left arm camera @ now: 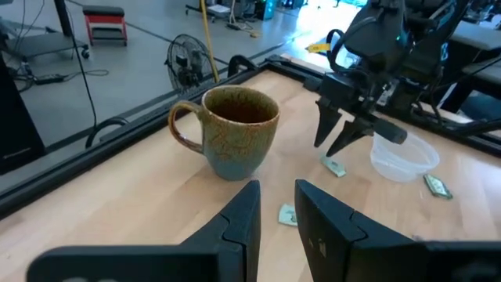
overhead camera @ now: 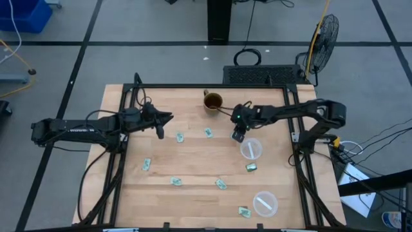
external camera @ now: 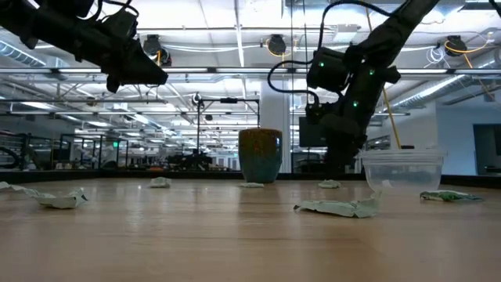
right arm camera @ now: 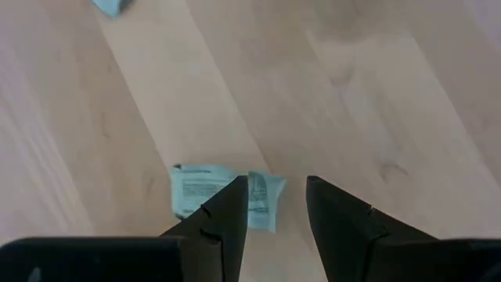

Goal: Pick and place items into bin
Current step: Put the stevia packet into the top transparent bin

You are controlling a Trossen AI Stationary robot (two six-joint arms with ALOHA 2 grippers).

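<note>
A pale teal wrapped piece (right arm camera: 223,196) lies flat on the table (right arm camera: 376,94), partly hidden behind one finger (right arm camera: 215,223) of the right claw (right arm camera: 275,205), which hangs just above it with its fingers apart and empty. The piece sits off to one side of the gap, not centred between the fingers. In the high view the right claw (overhead camera: 238,135) is between the brown mug (overhead camera: 213,101) and the nearer clear cup (overhead camera: 251,149), and the other items are scattered well apart from it: one just beside it toward the left arm (overhead camera: 208,133), one beyond that (overhead camera: 179,136), one past the cup (overhead camera: 251,167), and several farther out across the table (overhead camera: 147,164) (overhead camera: 176,182) (overhead camera: 221,184) (overhead camera: 243,211). A second clear cup (overhead camera: 264,203) stands far from both claws. The left claw (overhead camera: 161,133) waits above the table on the other side, its fingers slightly apart and holding nothing. The likely trouble is the offset: if the right claw descends as it stands, one finger may land on the wrapper and pin or shove it instead of straddling it, and the thin, slick wrapping could slip out as the fingers close. The cup close by is light and could be knocked by the arm.
</note>
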